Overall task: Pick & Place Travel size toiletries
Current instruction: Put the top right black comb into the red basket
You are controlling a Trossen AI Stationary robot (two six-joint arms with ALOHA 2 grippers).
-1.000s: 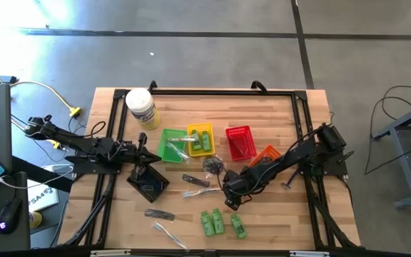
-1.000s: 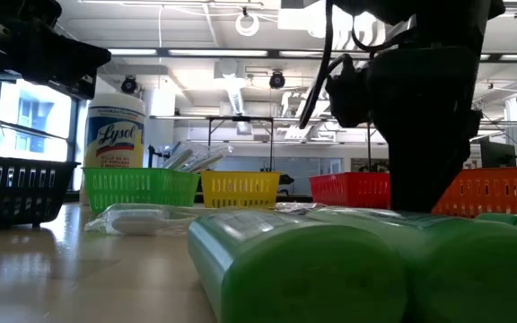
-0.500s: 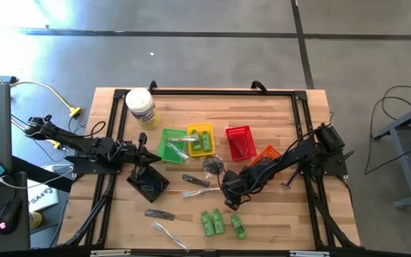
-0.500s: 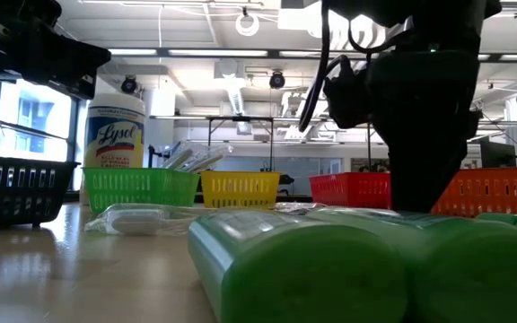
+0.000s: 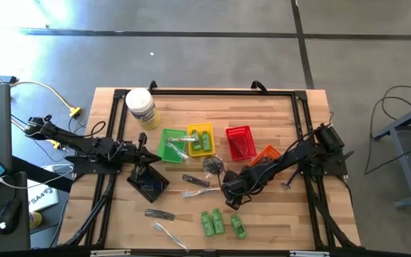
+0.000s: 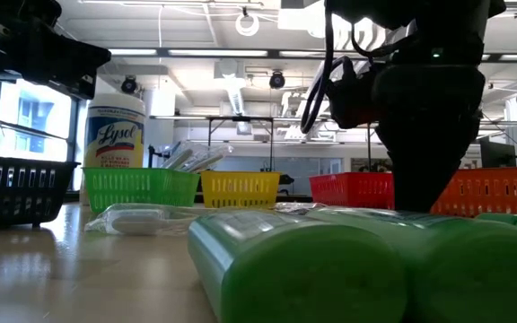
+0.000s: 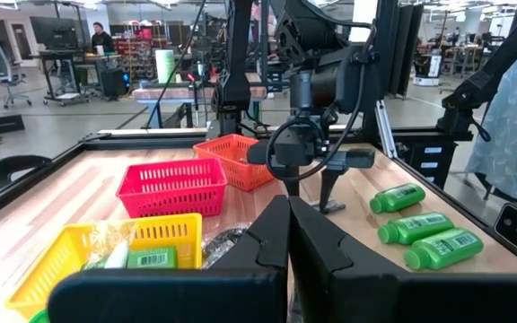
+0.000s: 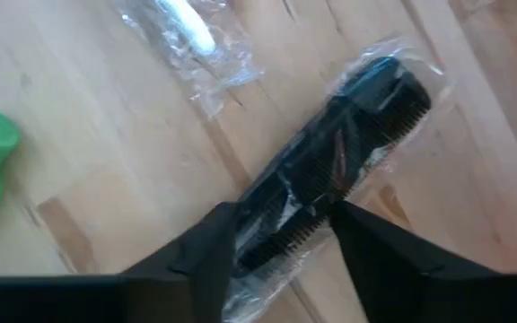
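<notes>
My right gripper [image 5: 225, 190] [image 8: 283, 220] points down at the middle of the table, closing on a black comb-like stick in clear wrap [image 5: 195, 180] [image 8: 348, 152]. A clear-wrapped thin stick [image 5: 198, 192] [image 8: 187, 31] lies beside it. Three green bottles [image 5: 220, 223] [image 7: 420, 233] lie flat toward the near edge. A second black stick [image 5: 159, 213] and a second clear stick [image 5: 168, 232] lie near-left, and a dark round piece [image 5: 212, 165] sits by the baskets. My left gripper [image 5: 145, 163] [image 7: 287, 215] is shut and waits above the black basket [image 5: 148, 183]. My right gripper has the wrapped black stick between its two open fingers at the end nearest the arm [image 8: 285, 233]. The fingers [image 8: 218, 242] come from above, slanting from the table's right, and lie across the stick's width. The stick lies flat on the table and reaches away past the fingertips.
The green [image 5: 171, 144], yellow [image 5: 200, 139], red [image 5: 240, 141] and orange [image 5: 267, 153] baskets stand in a row behind the right gripper. The large white jar [image 5: 140, 107] stands at the far left. Bare wood lies to the near right of the bottles.
My right gripper has crept a little toward the table's left and far side, onto the black stick's end. The stick itself lies where it was.
</notes>
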